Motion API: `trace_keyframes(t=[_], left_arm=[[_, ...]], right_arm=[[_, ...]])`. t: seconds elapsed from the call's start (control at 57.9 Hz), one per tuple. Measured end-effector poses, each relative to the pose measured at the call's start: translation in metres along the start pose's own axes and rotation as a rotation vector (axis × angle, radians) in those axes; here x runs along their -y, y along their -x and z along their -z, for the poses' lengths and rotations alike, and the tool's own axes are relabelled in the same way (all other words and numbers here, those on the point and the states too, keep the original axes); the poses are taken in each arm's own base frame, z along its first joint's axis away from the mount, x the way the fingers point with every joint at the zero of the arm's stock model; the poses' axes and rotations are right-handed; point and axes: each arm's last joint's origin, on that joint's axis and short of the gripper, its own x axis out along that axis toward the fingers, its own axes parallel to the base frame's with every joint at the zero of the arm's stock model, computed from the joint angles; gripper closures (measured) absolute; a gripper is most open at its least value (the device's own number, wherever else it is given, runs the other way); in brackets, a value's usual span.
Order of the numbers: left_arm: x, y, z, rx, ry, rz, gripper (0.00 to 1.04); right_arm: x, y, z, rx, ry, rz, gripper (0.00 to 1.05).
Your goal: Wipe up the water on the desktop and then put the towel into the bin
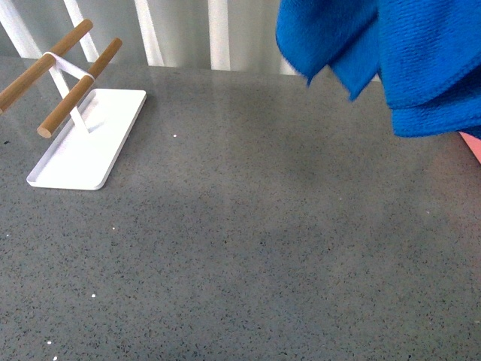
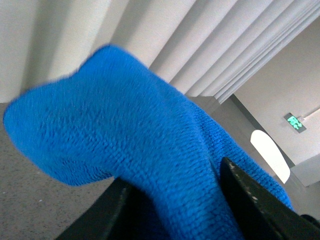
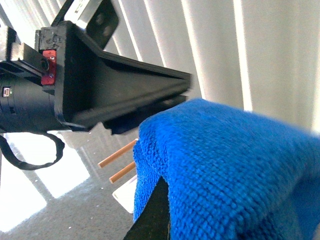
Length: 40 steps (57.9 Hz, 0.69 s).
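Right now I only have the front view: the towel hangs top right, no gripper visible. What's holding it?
Observer: The right gripper; its wrist view shows the towel pinched between its fingers.
Operator: Is the left one on it too?
Observer: No, it is open. Its wrist view shows the fingers of the left gripper apart, with cloth between them.
Operator: Anything else there?
Observer: Yes, the left gripper's black body beside the towel in the right wrist view.

black left gripper (image 3: 179, 93) with red clip (image 3: 48, 67), looped cable (image 3: 27, 167)
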Motion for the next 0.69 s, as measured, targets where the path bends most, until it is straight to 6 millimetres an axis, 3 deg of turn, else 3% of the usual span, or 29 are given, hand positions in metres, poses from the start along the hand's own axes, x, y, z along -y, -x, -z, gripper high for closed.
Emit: trace_keyframes(t=[0.052, 0.121, 0.156, 0.242, 0.553, 0.622, 0.691], left_arm=[[-0.012, 0.004, -0.006, 0.015, 0.011, -0.029, 0.24], [-0.043, 0.017, -0.016, 0.031, 0.026, -0.099, 0.08], [-0.053, 0.024, -0.016, 0.030, 0.028, -0.121, 0.05], [-0.087, 0.065, -0.004, -0.016, -0.022, -0.170, 0.07], [-0.124, 0.211, 0.045, -0.090, -0.058, -0.235, 0.07], [-0.131, 0.234, 0.052, -0.076, -0.045, -0.304, 0.08], [-0.132, 0.246, 0.061, 0.068, -0.222, -0.516, 0.19]], right_arm=[[0.003, 0.002, -0.001, 0.003, -0.004, 0.020, 1.00], [0.012, 0.009, -0.001, -0.003, -0.014, 0.077, 1.00], [0.015, 0.011, -0.001, -0.008, -0.016, 0.095, 1.00], [0.026, 0.024, -0.002, -0.018, -0.003, 0.172, 1.00], [0.046, 0.053, 0.004, -0.038, 0.017, 0.294, 1.00], [0.046, 0.053, 0.004, -0.041, 0.022, 0.291, 1.00], [0.046, 0.053, 0.005, -0.048, 0.027, 0.291, 1.00]])
